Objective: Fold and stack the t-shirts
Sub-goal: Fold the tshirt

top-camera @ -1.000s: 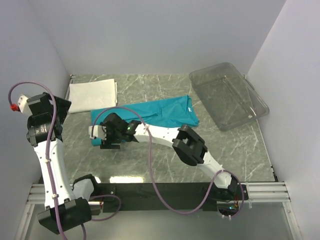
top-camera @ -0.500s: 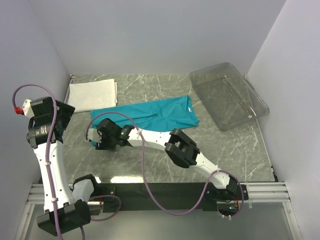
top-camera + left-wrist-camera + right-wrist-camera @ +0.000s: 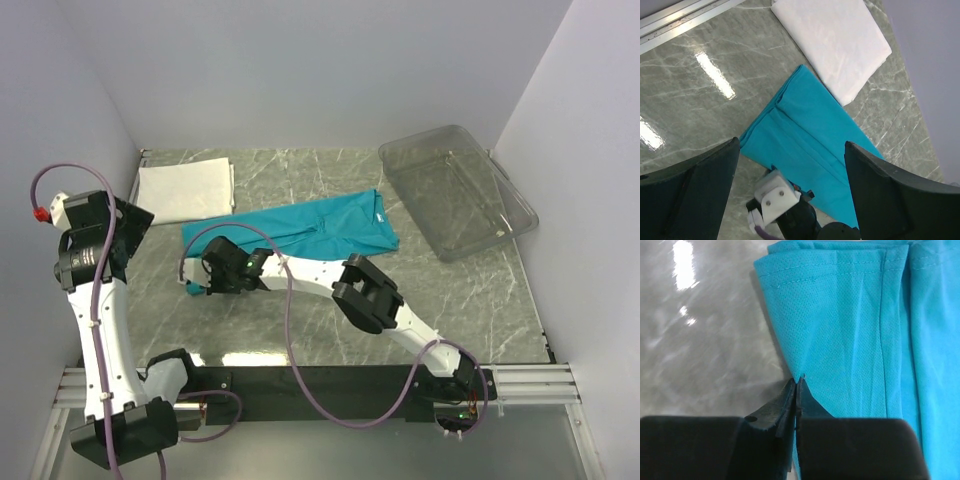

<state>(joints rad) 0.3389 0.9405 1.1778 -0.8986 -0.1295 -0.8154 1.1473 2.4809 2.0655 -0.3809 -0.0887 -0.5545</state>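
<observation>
The teal-blue t-shirt [image 3: 300,230] lies folded into a long strip across the middle of the table, its white neck label at the right end. My right gripper [image 3: 203,284] sits at the strip's near left corner, shut on the cloth edge [image 3: 799,377], which is pinched between its fingertips. The teal t-shirt [image 3: 850,315] fills that view ahead of the jaws. A folded white t-shirt [image 3: 185,190] rests at the back left, just beyond the teal one. My left gripper [image 3: 791,145] hangs open high above the teal t-shirt [image 3: 810,135] and the white t-shirt [image 3: 835,45], holding nothing.
A clear plastic tray [image 3: 455,190] stands at the back right, tilted against the right wall. White walls enclose the marble table [image 3: 330,330] on three sides. The right arm [image 3: 370,290] stretches across the near middle of the table.
My right gripper came down at the teal t-shirt's near left corner and shut on its edge. The left arm shifted only slightly.
</observation>
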